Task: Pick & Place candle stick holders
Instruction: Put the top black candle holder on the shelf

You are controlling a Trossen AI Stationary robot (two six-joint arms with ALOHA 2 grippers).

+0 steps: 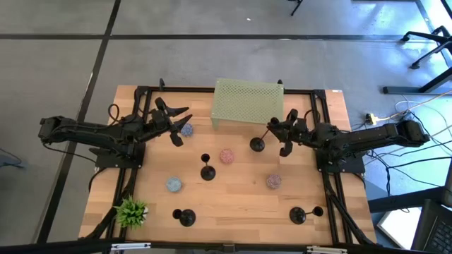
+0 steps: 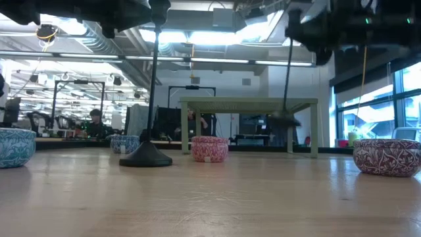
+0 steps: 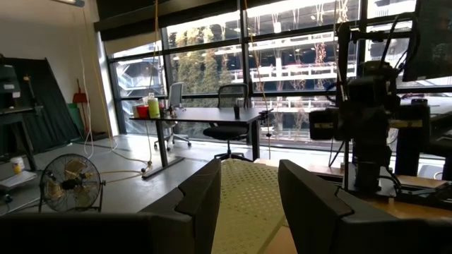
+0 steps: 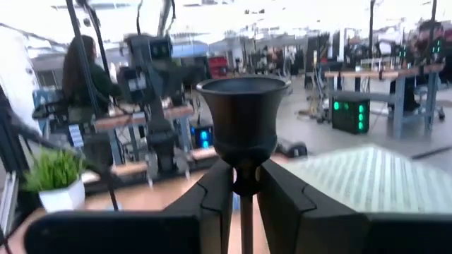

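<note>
Several black candle stick holders show in the high view. One (image 1: 207, 171) stands on its round base mid-table, two (image 1: 185, 216) (image 1: 298, 214) near the front edge. My right gripper (image 1: 274, 135) is shut on another holder (image 1: 258, 144) in front of a green perforated stand (image 1: 247, 102). In the right wrist view its cup (image 4: 244, 120) rises above my right gripper (image 4: 245, 187). My left gripper (image 1: 181, 125) hovers at the far left, and the left wrist view shows my left gripper (image 3: 248, 204) open with nothing between the fingers. My right gripper pinches the holder's thin stem (image 4: 246, 212) just under the cup, between its two fingers (image 4: 215, 197). The fingers come in about level from the table's right side and lie across the stem. The holder stays nearly upright, and its base (image 2: 284, 118) hangs clear of the tabletop.
Small patterned bowls sit about the table: blue (image 1: 188, 130), pink (image 1: 226, 156), blue (image 1: 174, 185) and maroon (image 1: 273, 182). A potted plant (image 1: 131, 212) stands at the near left corner. A black frame (image 1: 321, 95) edges the tabletop.
</note>
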